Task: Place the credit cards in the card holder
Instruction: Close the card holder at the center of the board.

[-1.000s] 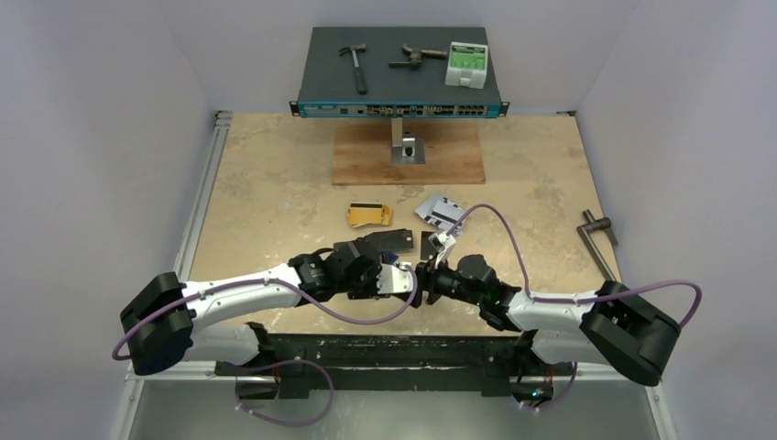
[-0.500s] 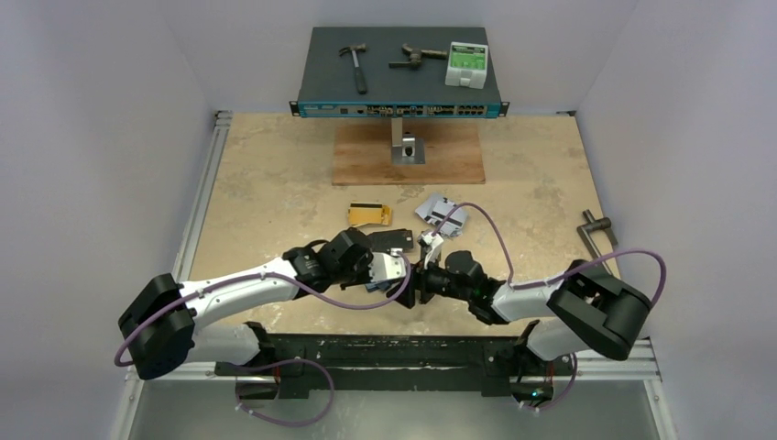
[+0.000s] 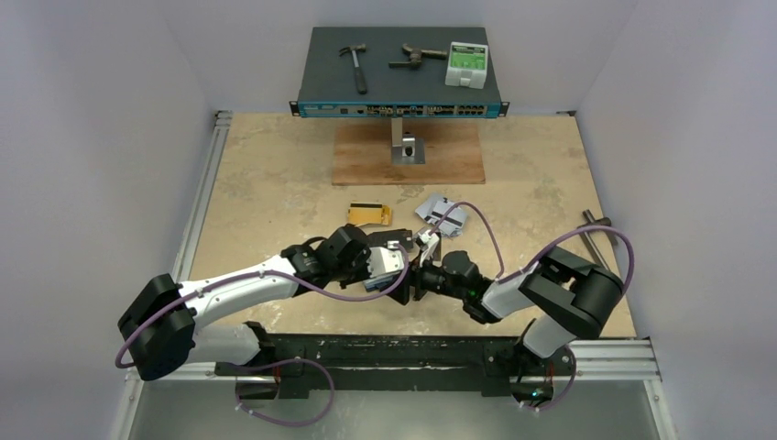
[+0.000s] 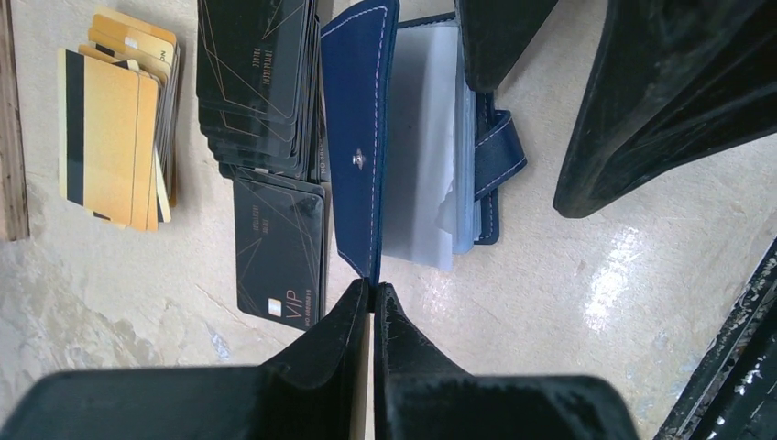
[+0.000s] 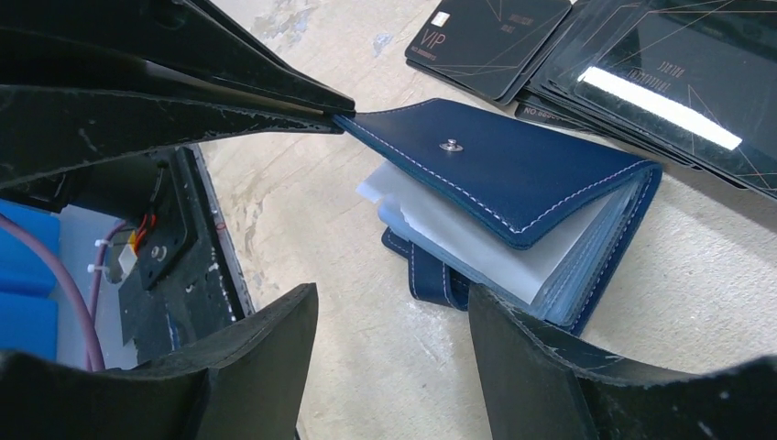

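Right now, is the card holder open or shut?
Partly open. The left fingers pinch the card holder's top cover by its edge, raised off the clear sleeves.

Left wrist view: the card holder (image 4: 359,137) and the stack of black cards (image 4: 257,82) run past the top edge; their fine print is illegible.

The left claw (image 4: 371,295) closed its jaws onto the free edge of the card holder's (image 4: 359,137) blue cover. The right arm (image 3: 570,291) folded in leftward, bringing the right claw (image 5: 392,302) nearer the holder.
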`<state>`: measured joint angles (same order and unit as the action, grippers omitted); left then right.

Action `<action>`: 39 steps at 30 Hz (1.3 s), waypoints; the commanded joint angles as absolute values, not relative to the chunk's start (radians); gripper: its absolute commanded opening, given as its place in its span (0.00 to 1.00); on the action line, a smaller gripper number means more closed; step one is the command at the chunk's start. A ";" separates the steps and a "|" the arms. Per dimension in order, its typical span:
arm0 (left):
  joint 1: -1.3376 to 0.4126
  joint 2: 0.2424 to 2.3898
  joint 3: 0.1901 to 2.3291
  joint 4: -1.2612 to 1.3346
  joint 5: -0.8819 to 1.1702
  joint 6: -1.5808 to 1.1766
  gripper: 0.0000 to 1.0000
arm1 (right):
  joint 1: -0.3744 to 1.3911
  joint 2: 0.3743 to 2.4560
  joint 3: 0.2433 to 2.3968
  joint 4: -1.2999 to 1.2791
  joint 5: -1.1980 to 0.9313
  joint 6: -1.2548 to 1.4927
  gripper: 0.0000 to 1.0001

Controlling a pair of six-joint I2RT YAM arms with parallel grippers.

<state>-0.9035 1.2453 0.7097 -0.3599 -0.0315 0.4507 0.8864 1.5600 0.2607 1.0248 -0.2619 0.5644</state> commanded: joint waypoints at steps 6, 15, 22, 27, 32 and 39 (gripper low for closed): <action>-0.894 1.231 0.743 -0.378 0.042 0.398 0.00 | 0.914 1.629 0.298 1.132 -0.262 0.543 0.61; -0.893 1.237 0.755 -0.385 0.061 0.394 0.00 | 0.941 1.688 0.324 1.168 -0.264 0.543 0.60; -0.893 1.233 0.755 -0.387 0.068 0.394 0.00 | 0.953 1.720 0.343 1.149 -0.287 0.547 0.59; -0.893 1.229 0.757 -0.388 0.070 0.392 0.00 | 0.980 1.750 0.353 1.196 -0.319 0.557 0.58; -0.893 1.229 0.758 -0.393 0.071 0.393 0.00 | 0.997 1.741 0.375 1.226 -0.389 0.551 0.56; -0.893 1.224 0.760 -0.398 0.068 0.388 0.00 | 1.008 1.700 0.398 1.225 -0.484 0.528 0.54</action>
